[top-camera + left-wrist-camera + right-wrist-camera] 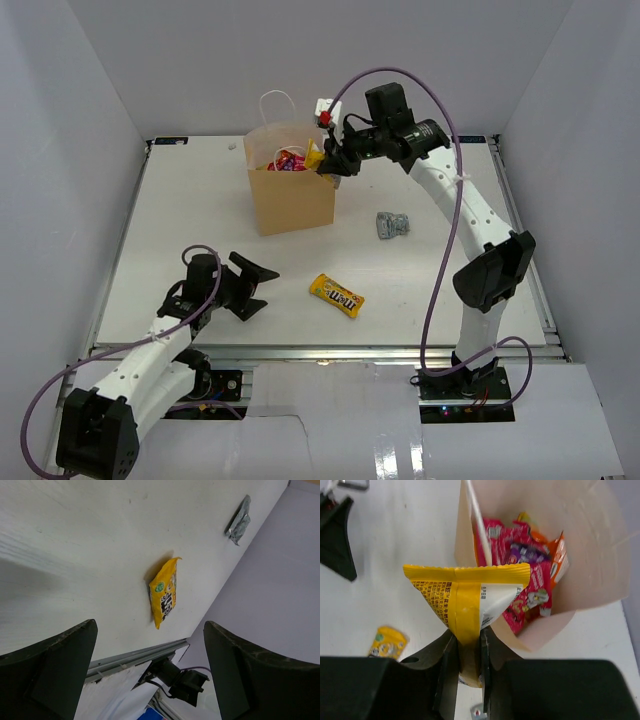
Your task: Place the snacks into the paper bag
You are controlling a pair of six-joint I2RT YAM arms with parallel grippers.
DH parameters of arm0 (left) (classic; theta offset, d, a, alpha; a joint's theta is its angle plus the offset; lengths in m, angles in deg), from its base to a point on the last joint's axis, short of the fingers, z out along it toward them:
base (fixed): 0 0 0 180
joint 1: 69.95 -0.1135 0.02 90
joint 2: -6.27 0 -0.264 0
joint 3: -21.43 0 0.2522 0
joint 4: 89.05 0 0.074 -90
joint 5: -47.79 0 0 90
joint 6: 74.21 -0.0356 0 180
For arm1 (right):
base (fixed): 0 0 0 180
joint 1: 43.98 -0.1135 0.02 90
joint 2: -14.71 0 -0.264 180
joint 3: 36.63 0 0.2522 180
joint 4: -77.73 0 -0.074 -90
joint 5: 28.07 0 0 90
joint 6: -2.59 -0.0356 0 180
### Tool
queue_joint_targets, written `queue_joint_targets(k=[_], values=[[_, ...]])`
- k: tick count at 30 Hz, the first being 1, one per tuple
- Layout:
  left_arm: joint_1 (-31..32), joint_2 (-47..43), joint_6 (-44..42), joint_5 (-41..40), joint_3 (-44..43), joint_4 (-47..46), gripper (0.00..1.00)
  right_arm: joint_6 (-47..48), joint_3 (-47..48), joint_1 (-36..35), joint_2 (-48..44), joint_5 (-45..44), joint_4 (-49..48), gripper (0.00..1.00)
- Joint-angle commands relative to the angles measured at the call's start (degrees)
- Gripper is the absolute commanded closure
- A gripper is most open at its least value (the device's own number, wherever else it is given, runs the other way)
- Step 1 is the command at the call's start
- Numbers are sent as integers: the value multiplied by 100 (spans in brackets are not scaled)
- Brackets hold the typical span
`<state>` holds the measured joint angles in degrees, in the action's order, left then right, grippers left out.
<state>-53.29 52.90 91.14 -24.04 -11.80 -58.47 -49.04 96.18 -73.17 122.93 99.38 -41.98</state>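
Two arms worked over one white table (200,220), on which stood one paper bag (290,205), upright and open at the top, with one white loop handle (278,100) visible above its rear edge in the top view. Three packets lay outside the bag. One, a yellow-and-white packet (465,592), was pinched at its lower end between the narrowed fingers of the right gripper (330,163) and hung over the bag's near right corner, at the rim. Two rested flat on the table: one yellow candy packet (336,294) in front of the bag, and one silver packet (393,225) to the bag's right, the pair well apart. Several wrappers lay heaped inside the bag, among them pink-red packets (530,575) and one orange packet (560,555); their exact number could not be told. The left gripper (265,290) sat low near the front left of the table with its jaws spread wide and nothing between them, facing the yellow candy packet.
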Motion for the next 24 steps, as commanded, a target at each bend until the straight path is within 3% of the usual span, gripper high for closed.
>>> queue_joint_targets(k=[1, 4, 14, 23, 24], values=[[-5, 48, -161, 564, 57, -522, 2, -1252, 680, -43, -48, -238, -1414, 90], [-5, -5, -170, 696, 92, -522, 2, -1674, 1138, -95, 155, -344, -1942, 91], [-5, -313, 93, 802, 277, -592, 2, -2869, 655, -412, 444, -853, -3886, 91], [319, 661, 910, 618, -74, -618, 2, -2782, 243, -483, 568, -1170, -3976, 55], [407, 811, 998, 539, -258, -618, 2, -2782, 225, -456, 516, -1161, -3975, 46]])
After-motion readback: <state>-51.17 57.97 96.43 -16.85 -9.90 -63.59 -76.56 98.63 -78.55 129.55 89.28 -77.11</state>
